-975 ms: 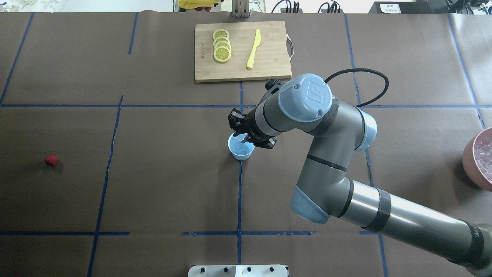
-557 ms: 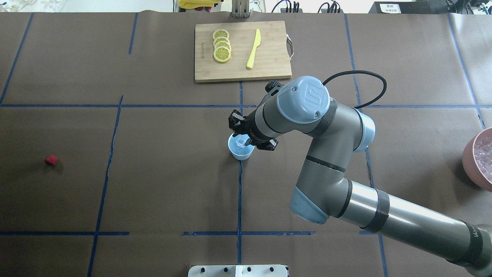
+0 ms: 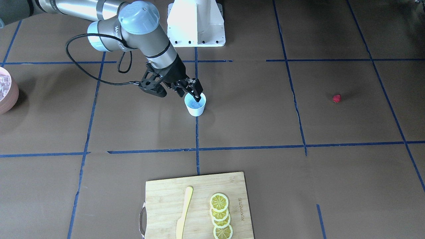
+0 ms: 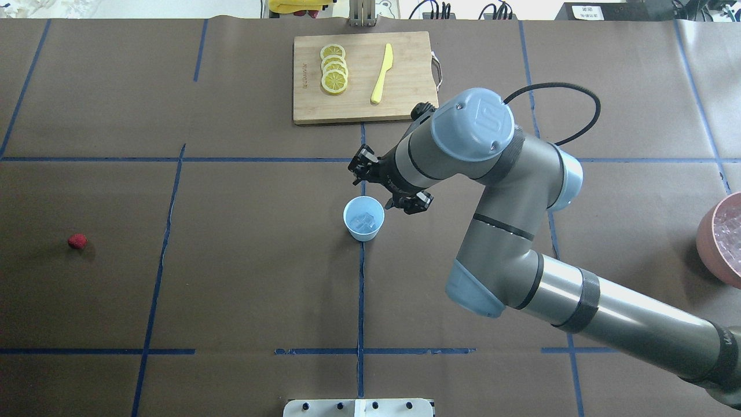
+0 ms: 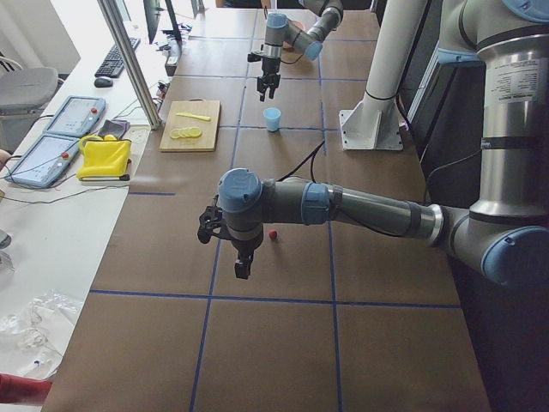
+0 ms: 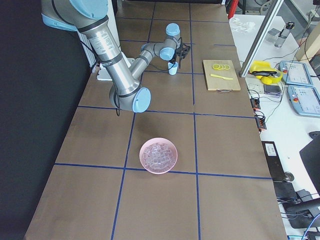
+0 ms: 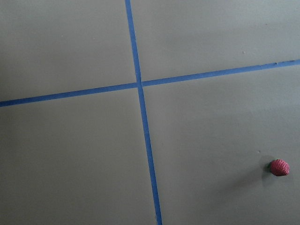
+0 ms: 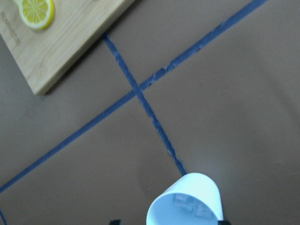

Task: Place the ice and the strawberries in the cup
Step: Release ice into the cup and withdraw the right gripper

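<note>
Read the ice step as delivered. Found pale cubes of ice point(image 4: 363, 220) inside the cup point(image 4: 363, 234), which stood at mid-frame of the overhead view on a blue tape line. Saw the right gripper point(image 3: 179, 93) hanging just above and beside the cup's rim, jaws spread apart and empty. Found more ice heaped in the pinkish bowl point(image 4: 705, 234) at that view's right edge.

Spotted the strawberry point(image 4: 77, 241) alone at far left, well apart from the cup. Made out the left gripper point(image 5: 243, 264) only in the side view, hovering near the berry. Could not tell whether its jaws were apart or together.

Judged the berry to be next. Needed the left gripper lowered over it and closed on a small round piece likely to roll. Then needed the berry carried across to the cup's narrow mouth. Wanted the right arm drawn clear of the cup first.

Noted broad bare mat between berry and cup, with nothing to skirt. Placed the cutting board point(image 4: 365, 110), with its lemon slices point(image 4: 334, 69) and yellow knife point(image 4: 382, 73), at upper centre, off the direct path. Marked the light cup as easy to tip if clipped at the rim.
</note>
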`<action>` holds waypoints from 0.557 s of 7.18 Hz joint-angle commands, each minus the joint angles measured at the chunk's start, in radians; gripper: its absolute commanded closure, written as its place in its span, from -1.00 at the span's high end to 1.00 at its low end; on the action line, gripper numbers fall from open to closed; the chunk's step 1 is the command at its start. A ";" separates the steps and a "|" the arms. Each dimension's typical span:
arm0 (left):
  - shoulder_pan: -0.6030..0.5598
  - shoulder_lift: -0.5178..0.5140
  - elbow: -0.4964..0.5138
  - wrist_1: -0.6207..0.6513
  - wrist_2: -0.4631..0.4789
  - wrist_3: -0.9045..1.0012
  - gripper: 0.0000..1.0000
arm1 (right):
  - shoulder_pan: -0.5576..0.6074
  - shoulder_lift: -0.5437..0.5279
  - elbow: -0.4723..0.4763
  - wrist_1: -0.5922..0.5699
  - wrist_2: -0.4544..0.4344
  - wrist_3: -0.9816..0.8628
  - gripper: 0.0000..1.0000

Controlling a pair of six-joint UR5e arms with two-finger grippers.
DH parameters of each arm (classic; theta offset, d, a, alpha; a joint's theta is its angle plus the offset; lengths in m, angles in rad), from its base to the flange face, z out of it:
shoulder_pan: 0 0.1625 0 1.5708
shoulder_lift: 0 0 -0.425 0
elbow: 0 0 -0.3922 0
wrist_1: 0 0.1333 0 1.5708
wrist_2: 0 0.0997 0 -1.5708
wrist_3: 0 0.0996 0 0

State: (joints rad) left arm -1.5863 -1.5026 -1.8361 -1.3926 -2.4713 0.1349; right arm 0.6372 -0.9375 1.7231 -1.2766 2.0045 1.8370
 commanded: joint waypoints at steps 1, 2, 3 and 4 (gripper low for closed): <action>0.075 0.001 -0.002 -0.017 -0.066 -0.055 1.00 | 0.260 -0.175 0.193 -0.108 0.261 -0.199 1.00; 0.098 0.001 0.004 -0.048 -0.066 -0.075 1.00 | 0.377 -0.301 0.257 -0.121 0.354 -0.360 1.00; 0.180 -0.001 0.006 -0.112 -0.063 -0.178 1.00 | 0.475 -0.443 0.298 -0.121 0.394 -0.550 1.00; 0.274 -0.001 0.008 -0.240 0.024 -0.337 1.00 | 0.554 -0.566 0.302 -0.121 0.405 -0.790 1.00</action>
State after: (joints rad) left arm -1.4113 -1.5026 -1.8307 -1.5138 -2.5117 -0.0495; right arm 1.0827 -1.3492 1.9979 -1.3939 2.3725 1.3091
